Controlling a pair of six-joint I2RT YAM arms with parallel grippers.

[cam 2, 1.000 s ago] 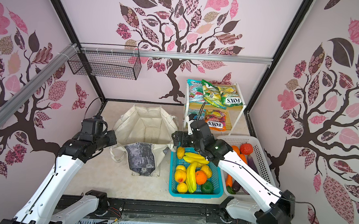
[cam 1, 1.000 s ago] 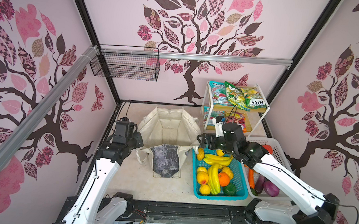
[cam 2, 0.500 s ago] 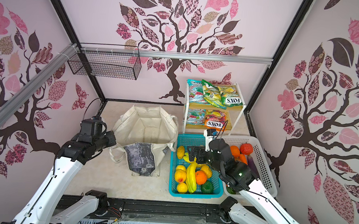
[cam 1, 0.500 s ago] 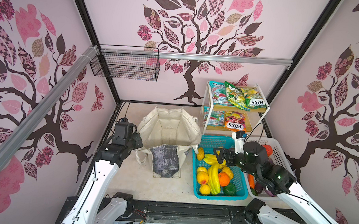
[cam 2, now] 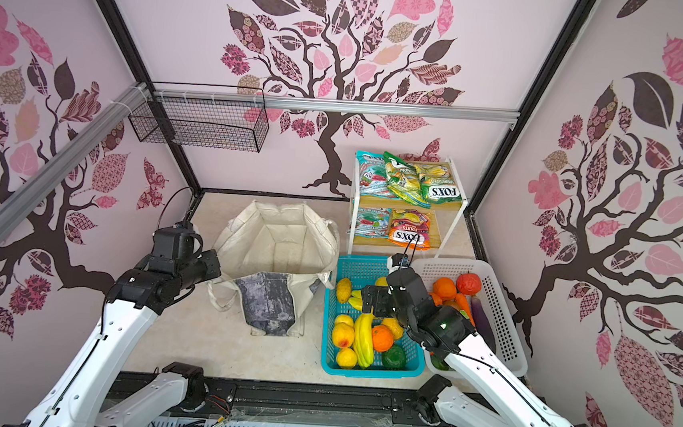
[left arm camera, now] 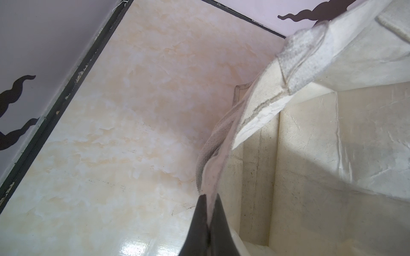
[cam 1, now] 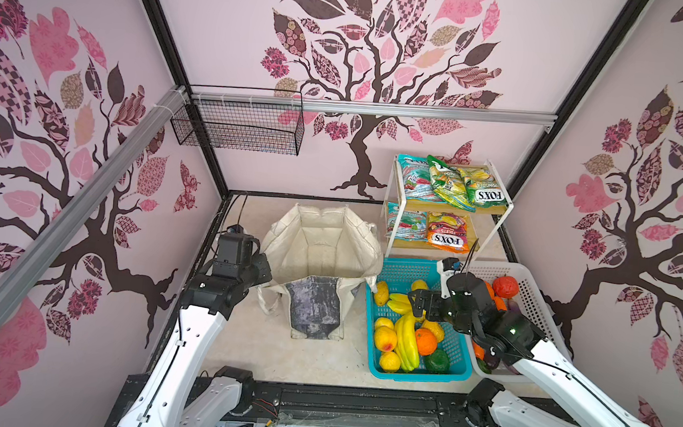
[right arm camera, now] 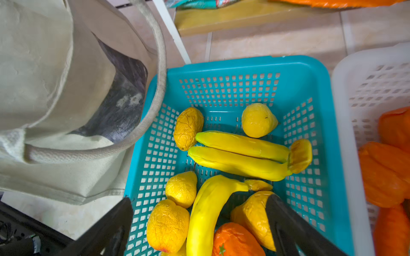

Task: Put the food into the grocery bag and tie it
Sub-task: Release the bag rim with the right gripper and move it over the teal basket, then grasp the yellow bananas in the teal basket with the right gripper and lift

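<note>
1. The grocery bag [cam 1: 323, 242] stands open in the middle of the tabletop [cam 1: 246, 340], nearer the back edge. A faded grey panel faces the front edge, and the inside shows bare cream cloth.
2. The left gripper [left arm camera: 209, 198] is clamped on the bag's left rim, with the cloth pinched between its two dark fingers.
3. The right gripper [right arm camera: 199, 199] hovers over the teal basket [cam 1: 414, 376] with its jaws spread wide and nothing between them. One finger stands in front of a yellow-orange fruit, the other over the basket edge nearest the bag.
4. The teal basket sits just right of the bag, toward the front right. It holds bananas [right arm camera: 239, 155], an orange [cam 1: 424, 341], several yellow fruits and a green piece [cam 1: 436, 360].
5. The white basket [cam 1: 533, 296] lies along the right edge, just beside the teal one. It holds a red piece [cam 1: 505, 286] and orange pieces.
6. A shelf rack [cam 1: 492, 210] stands in the back right corner, with sweet packets [cam 1: 450, 181] on both shelves.
7. In the right wrist view, a strap handle [right arm camera: 159, 88] of the bag crosses the teal basket's rim.
</note>
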